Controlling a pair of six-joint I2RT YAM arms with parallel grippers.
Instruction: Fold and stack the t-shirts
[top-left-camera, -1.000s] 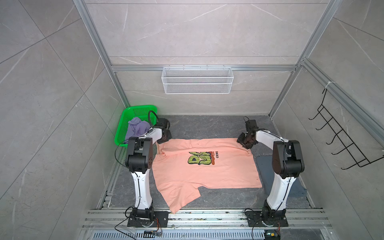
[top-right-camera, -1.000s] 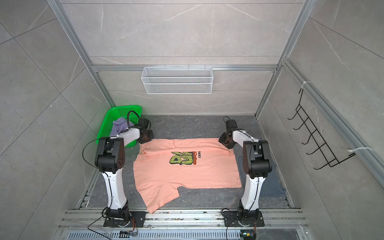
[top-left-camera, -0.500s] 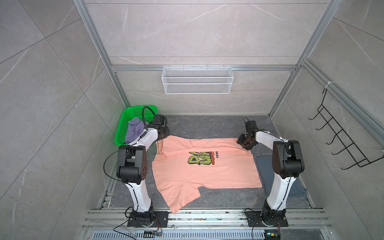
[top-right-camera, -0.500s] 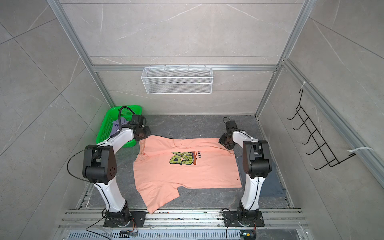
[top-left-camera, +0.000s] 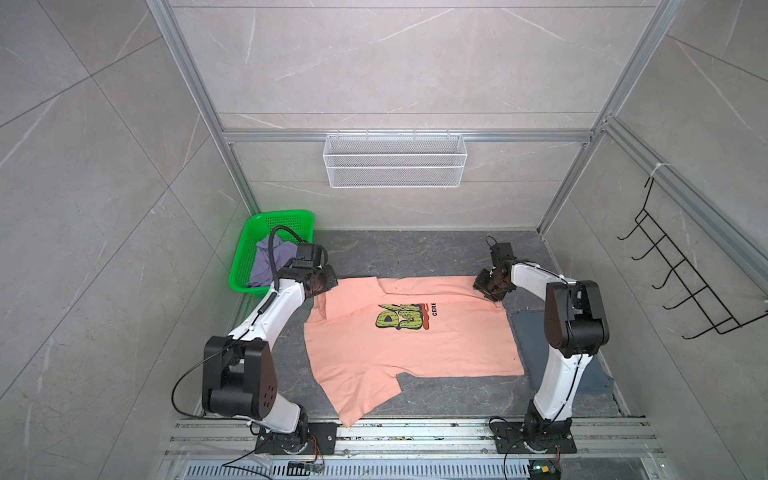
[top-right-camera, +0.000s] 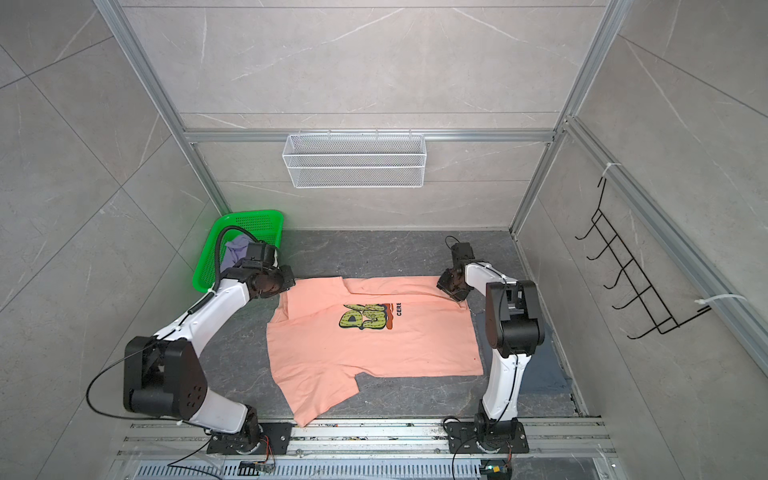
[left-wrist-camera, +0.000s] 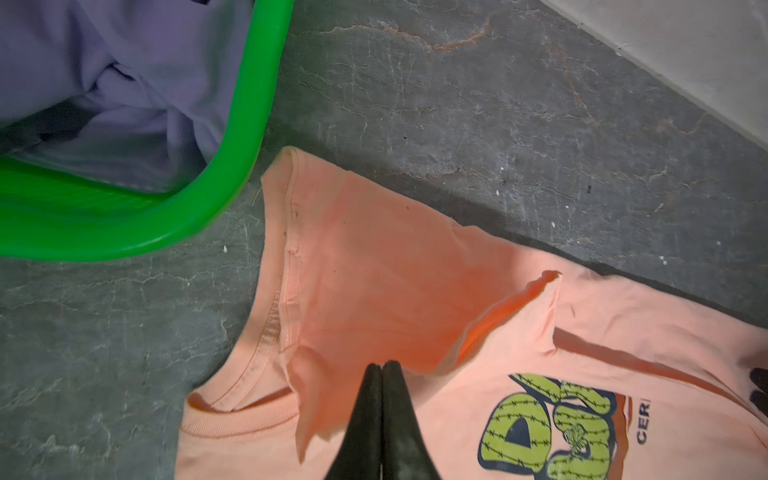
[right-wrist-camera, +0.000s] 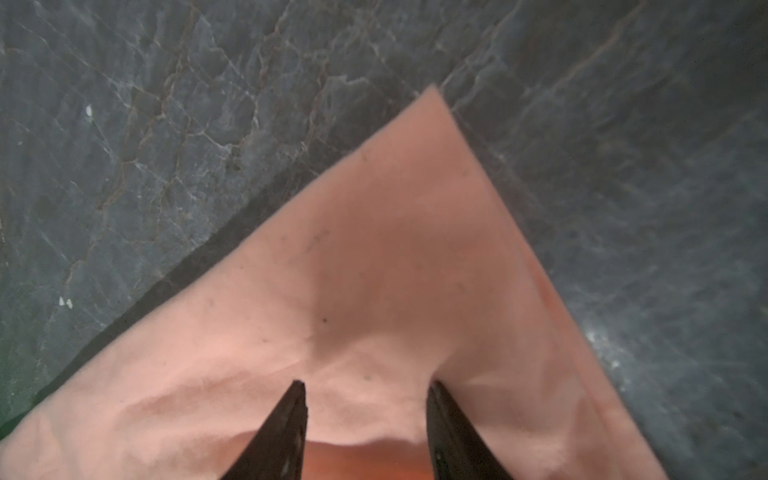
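The left gripper (left-wrist-camera: 381, 366), its two fingers pressed flat together with no cloth seen between them, hangs over the turned-in far sleeve of the peach shirt (top-left-camera: 399, 353), just beside the collar; the right gripper (right-wrist-camera: 366, 384), fingers spread, sits on the shirt's far hem corner, with cloth humped between the fingers but not pinched; the shirt lies print-up in the middle of the dark table (top-left-camera: 415, 253), between the two arms. By the look of it the folding is at an early step: only the far side is folded in from collar to hem, along with its sleeve, and the near sleeve (top-left-camera: 365, 395) sticks out toward the front rail; a lavender shirt (top-left-camera: 259, 270) lies crumpled in the green basket (top-left-camera: 284, 215) at the far left; a blue-grey shirt (top-left-camera: 530, 340) lies flat at the right edge, seemingly the start of the stack. The peach shirt's long axis runs side to side, collar toward the left arm, hem toward the right.
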